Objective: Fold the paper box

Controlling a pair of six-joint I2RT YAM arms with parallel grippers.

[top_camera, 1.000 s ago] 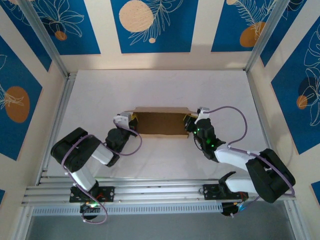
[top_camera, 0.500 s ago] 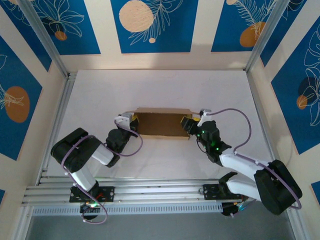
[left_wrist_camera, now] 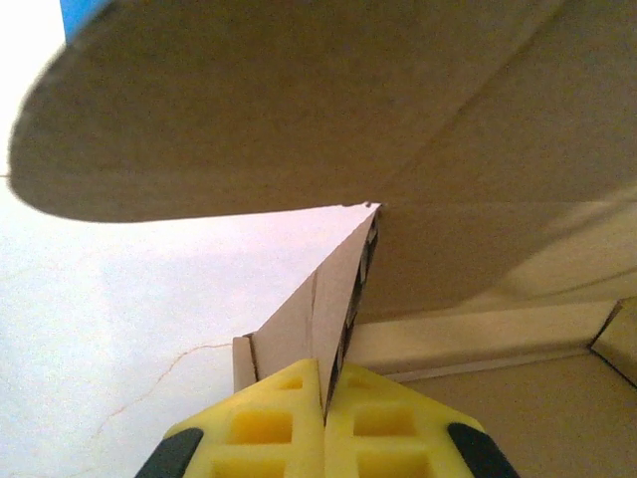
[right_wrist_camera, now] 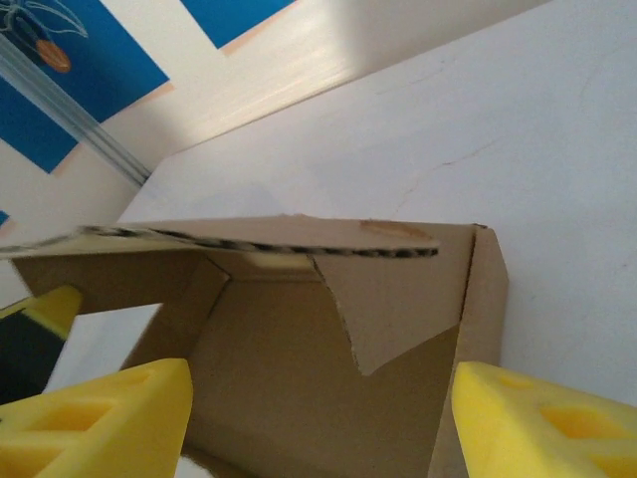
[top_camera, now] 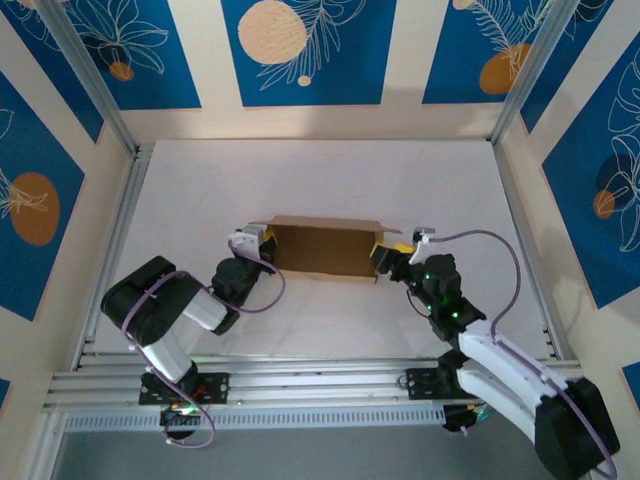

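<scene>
The paper box (top_camera: 325, 249) is a shallow brown cardboard box lying at the middle of the white table, open side up. My left gripper (top_camera: 262, 244) is at its left end. In the left wrist view the yellow fingers (left_wrist_camera: 269, 423) are shut on an upright cardboard flap (left_wrist_camera: 328, 299), with a rounded flap of the paper box (left_wrist_camera: 299, 110) overhead. My right gripper (top_camera: 383, 254) stands open at the box's right end. In the right wrist view its yellow fingertips (right_wrist_camera: 109, 413) sit wide apart in front of the paper box (right_wrist_camera: 289, 349), touching nothing.
An aluminium rail (top_camera: 320, 380) runs along the near edge, with both arm bases on it. A frame rail (top_camera: 112, 250) lines the left side and patterned walls (top_camera: 310, 50) close the back and sides. White table (top_camera: 330, 175) lies bare behind the box.
The right gripper has opened and let go of the box's right end, and its arm has swung toward the near edge and to the right. The left gripper and the box have stayed put.
</scene>
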